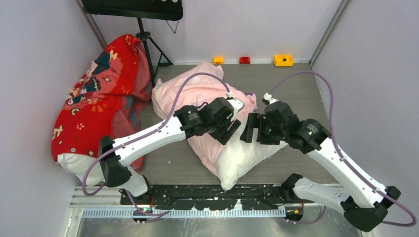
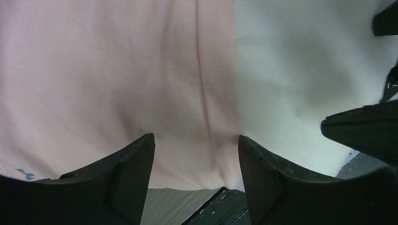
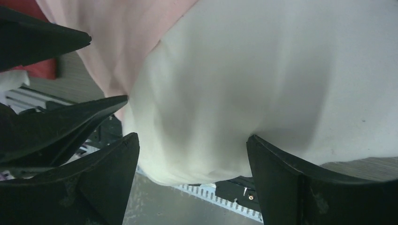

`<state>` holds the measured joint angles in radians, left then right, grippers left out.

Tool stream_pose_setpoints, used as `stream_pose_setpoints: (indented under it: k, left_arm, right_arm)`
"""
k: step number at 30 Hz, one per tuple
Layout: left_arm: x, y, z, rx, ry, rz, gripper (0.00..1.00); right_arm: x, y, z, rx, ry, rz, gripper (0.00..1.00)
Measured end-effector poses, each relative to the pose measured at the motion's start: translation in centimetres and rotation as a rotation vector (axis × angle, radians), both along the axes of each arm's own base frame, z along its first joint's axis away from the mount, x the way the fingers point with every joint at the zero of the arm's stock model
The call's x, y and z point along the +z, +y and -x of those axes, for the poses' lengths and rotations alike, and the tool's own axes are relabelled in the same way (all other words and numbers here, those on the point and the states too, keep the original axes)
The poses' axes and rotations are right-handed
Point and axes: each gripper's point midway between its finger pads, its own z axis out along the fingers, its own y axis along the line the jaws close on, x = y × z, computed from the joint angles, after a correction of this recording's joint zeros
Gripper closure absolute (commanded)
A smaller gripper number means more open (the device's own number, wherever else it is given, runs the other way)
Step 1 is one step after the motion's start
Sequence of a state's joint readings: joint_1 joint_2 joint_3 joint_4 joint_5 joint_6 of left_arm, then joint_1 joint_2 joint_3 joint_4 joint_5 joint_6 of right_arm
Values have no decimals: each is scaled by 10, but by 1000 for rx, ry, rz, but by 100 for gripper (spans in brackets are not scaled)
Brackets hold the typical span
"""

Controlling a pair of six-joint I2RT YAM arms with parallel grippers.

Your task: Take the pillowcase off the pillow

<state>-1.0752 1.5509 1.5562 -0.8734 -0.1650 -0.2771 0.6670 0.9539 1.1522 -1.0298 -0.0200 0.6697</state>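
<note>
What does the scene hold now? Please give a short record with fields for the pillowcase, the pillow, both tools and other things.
pillowcase: pale pink, covers only the far part of the pillow
pillow: white, near end bare
left tool: open, over the pink fabric near its edge
right tool: open, over the bare white pillow
other things: red patterned pillow at far left; three small bins at the far edge

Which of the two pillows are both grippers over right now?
The plain white pillow in the pale pink pillowcase, mid-table, its near end bare. The other, in the red patterned case, lies at the far left.
</note>
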Motion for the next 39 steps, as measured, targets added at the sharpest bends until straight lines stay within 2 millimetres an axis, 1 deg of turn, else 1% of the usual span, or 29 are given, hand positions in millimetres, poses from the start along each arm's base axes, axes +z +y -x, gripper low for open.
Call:
stream_pose_setpoints:
  k: [3,5,8,11,13,14,16,17,21,24,27,33,36,39]
  left_arm:
    - [-19,5,-3,12,49,-4,39]
    - [-24,10,-7,28,67,-6,43]
    - [-23,13,-16,50,70,8,53]
    - [-23,14,-22,69,65,15,69]
    - [-25,15,-25,84,60,16,81]
    - [-26,15,-26,94,60,18,87]
    - [-28,18,-29,111,64,17,97]
    - [-28,20,-32,123,67,19,100]
    - [-30,30,-47,185,69,20,100]
    - [-29,35,-52,211,66,25,100]
    - [-25,43,-57,245,58,34,100]
    - [-11,74,-70,339,6,46,100]
    - [-15,96,-74,388,7,39,100]
    - [-18,111,-85,440,16,38,100]
  right_arm:
    - [-13,1,3,-12,-4,66,14]
    - [-22,4,2,-19,2,103,19]
    - [-40,5,-2,-45,17,162,41]
    - [-55,-1,-5,-92,20,195,71]
    - [-58,-5,-6,-129,4,187,92]
    - [-57,-7,-7,-143,-10,174,99]
    - [-53,-10,-9,-180,-42,141,100]
    - [-50,-12,-10,-199,-59,124,100]
    - [-42,-17,-18,-244,-107,115,100]
    - [-38,-22,-23,-272,-135,133,100]
    - [-28,-26,-27,-288,-165,130,100]
    - [-14,-38,-24,-309,-218,112,100]
    - [-6,-49,-18,-324,-248,89,100]
    - [-1,-61,-15,-348,-270,102,100]
